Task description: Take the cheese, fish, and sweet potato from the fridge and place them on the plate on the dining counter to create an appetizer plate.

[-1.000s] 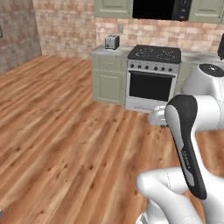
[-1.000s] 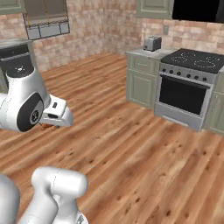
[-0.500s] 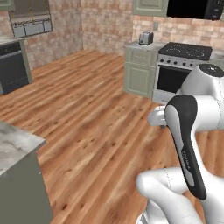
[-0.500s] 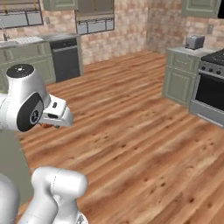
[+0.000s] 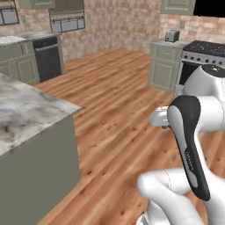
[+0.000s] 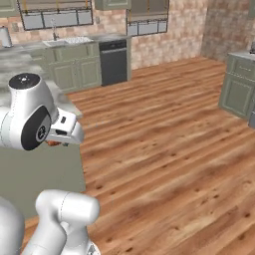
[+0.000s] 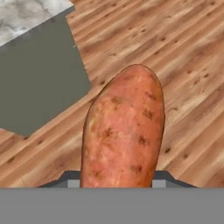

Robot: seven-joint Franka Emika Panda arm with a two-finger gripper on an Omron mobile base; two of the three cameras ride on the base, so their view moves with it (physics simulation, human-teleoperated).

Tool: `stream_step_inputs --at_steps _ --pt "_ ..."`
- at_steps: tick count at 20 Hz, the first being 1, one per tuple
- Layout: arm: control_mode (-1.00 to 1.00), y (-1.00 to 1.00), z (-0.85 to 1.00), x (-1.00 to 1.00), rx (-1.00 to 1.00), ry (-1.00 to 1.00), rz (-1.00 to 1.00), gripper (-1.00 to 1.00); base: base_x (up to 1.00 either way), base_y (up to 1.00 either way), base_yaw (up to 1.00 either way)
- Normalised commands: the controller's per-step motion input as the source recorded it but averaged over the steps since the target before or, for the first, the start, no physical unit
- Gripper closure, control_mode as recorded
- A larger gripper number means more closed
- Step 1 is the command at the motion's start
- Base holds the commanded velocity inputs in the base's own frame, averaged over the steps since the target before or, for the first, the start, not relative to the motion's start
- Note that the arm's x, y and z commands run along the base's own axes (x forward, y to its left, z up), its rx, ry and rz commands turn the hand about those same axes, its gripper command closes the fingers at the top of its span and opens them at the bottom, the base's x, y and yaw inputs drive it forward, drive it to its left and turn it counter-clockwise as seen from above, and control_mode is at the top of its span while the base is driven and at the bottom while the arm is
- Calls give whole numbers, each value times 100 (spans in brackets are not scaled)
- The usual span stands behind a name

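The sweet potato (image 7: 124, 127), an orange-brown oval with dark specks, stands up between the fingers of my gripper (image 7: 117, 178), which is shut on it. In the right base view a small orange bit of the sweet potato (image 6: 53, 144) peeks out under the white hand, held above the floor. The dining counter (image 5: 26, 110) with its veined marble top and grey-green base stands at the left of the left base view. Its corner (image 7: 26, 13) lies at the upper left of the hand view. The cheese, fish, fridge and plate are out of view.
Wooden floor (image 5: 118, 88) stretches between me and the far wall. A black dishwasher (image 6: 115, 62) sits among grey-green cabinets at the back. A stove (image 5: 202, 52) and a toaster (image 5: 172, 36) stand at the right.
The base has turned, so the whole scene has slid right. The stove moved to the edge and the dining counter came in at the left. The arm's pose and grip stayed the same.
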Motion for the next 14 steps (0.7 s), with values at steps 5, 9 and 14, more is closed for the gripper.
stream_step_inputs --at_steps 5,9,14 --pt "100 0 0 0 0 0 0 100 -100 89 1" --pt "100 0 0 0 0 0 0 100 -87 100 0" --pt "100 0 0 0 0 0 0 100 -81 100 0"
